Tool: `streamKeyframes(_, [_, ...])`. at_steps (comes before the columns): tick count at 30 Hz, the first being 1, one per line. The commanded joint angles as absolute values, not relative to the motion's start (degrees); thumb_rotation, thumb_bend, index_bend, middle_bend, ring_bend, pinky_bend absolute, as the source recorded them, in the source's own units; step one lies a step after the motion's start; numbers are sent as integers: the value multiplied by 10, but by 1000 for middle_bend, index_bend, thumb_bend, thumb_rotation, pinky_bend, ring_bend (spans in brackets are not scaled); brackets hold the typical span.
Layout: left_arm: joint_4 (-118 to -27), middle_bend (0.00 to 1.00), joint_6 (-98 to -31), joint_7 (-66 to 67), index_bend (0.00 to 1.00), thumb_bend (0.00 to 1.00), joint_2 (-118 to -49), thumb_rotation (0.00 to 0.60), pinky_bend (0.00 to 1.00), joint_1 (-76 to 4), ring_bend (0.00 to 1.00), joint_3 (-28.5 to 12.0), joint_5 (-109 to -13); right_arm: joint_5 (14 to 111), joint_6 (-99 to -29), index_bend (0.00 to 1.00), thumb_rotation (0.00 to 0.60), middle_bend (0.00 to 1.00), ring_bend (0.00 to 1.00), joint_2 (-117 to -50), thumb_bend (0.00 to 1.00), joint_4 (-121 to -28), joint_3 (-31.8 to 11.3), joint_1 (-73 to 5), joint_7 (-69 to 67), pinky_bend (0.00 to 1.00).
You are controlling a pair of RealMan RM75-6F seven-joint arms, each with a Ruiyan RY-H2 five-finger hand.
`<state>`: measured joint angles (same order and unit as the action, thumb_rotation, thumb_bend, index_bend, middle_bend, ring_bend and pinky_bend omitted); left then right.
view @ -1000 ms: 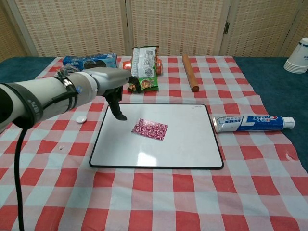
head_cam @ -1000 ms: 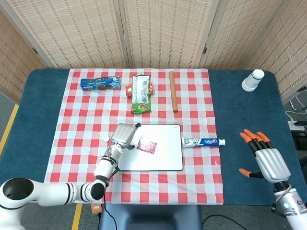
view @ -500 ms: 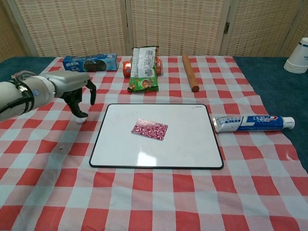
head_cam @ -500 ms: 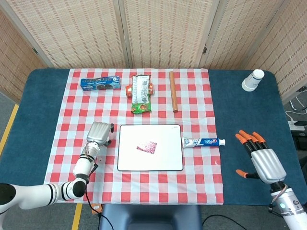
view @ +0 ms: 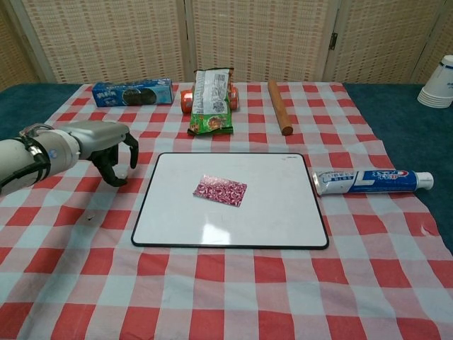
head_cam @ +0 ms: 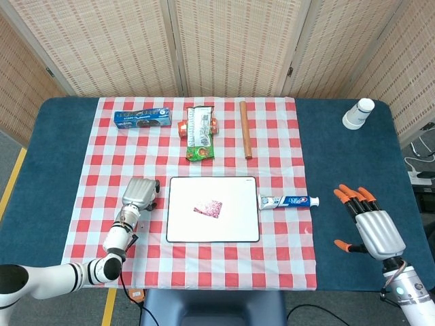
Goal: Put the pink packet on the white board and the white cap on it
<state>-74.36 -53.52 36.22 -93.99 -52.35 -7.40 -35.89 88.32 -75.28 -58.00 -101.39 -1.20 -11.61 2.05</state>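
Observation:
The pink packet [head_cam: 208, 208] [view: 220, 190] lies flat on the white board [head_cam: 231, 221] [view: 272, 209], left of its middle. My left hand [head_cam: 139, 192] [view: 106, 145] hangs just off the board's left edge, palm down. Its fingers [view: 112, 173] curl to the cloth over the spot where the white cap lay. The cap is hidden under them, so a grip on it does not show. My right hand [head_cam: 370, 227] hovers far right above the blue table, fingers spread and holding nothing; it appears only in the head view.
A toothpaste tube [head_cam: 291, 201] [view: 371, 180] lies right of the board. Behind it are a wooden stick [head_cam: 245, 129] [view: 279, 106], a green snack packet [head_cam: 199, 132] [view: 211, 99] and a blue biscuit box [head_cam: 143, 119] [view: 132, 92]. Stacked paper cups [head_cam: 358, 113] [view: 439, 81] stand far right.
My left hand left the board, swung left over the white cap, then sank a little with its fingers curling down; the cap is now covered. The right hand barely shifted.

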Motion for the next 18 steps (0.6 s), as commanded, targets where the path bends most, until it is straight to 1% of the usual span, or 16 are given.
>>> streamKeyframes(1, [-741,1000,-534,363,431,286,-941,600,1000,-522,1000,-76,-359,883,-752,0,548,0,0,-580,0,-1014,-12,-116,21,79])
streamKeyframes(8, [-738,1000,-530,365,428,288,-937,600,1000,-521,1000,-81,-358,882,-752,0,548,0,0,-581,0,-1014,-12,-117,23,79])
streamKeyframes(18, [-729,1000,-510,369,418,286,-934,600,1000,-519,1000,-77,-349,883,-753,0,547,0,0,-581,0,-1014,-11,-116,22,79])
